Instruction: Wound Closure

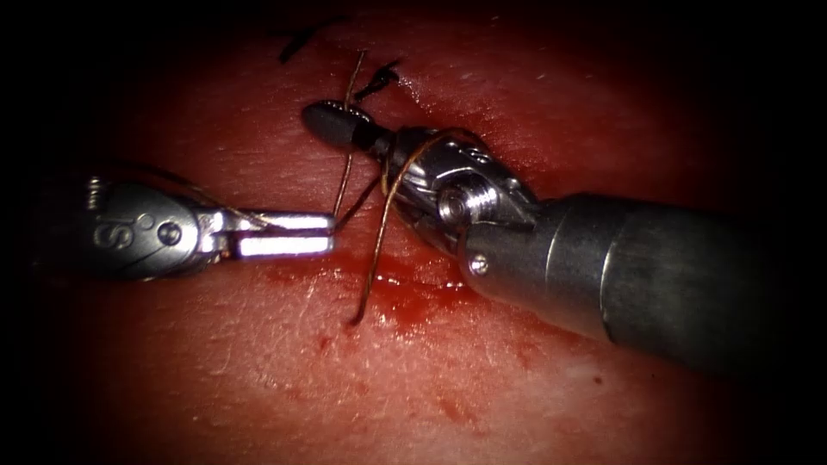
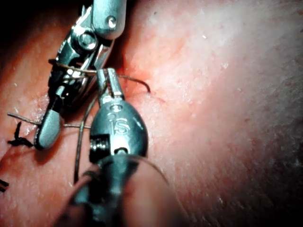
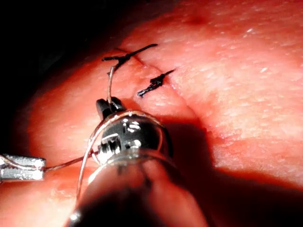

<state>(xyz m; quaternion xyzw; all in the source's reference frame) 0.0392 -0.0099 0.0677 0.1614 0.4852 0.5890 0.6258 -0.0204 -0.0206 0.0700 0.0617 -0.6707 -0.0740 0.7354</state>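
Observation:
My left tool (image 1: 332, 234) comes in from the left with its jaws shut on the brown thread (image 1: 379, 232); it is also seen close up (image 2: 110, 79). From the right, my right tool (image 1: 332, 122) reaches over the tissue (image 1: 258, 370), jaws shut across a strand of thread that runs up past them. A loop of thread lies around this tool's wrist (image 1: 431, 142) and drops to the tissue at the red fluid (image 1: 405, 293). The right wrist view shows the same loop (image 3: 128, 113) behind the right tool's tip (image 3: 106, 106). I see no needle.
Two dark cut ends of thread (image 1: 297, 43) (image 1: 379, 82) from earlier stitches sit on the cut beyond the right tool's tip, also seen along the cut line (image 3: 154, 85). The right tool's thick shaft (image 1: 655, 275) covers the tissue to the right.

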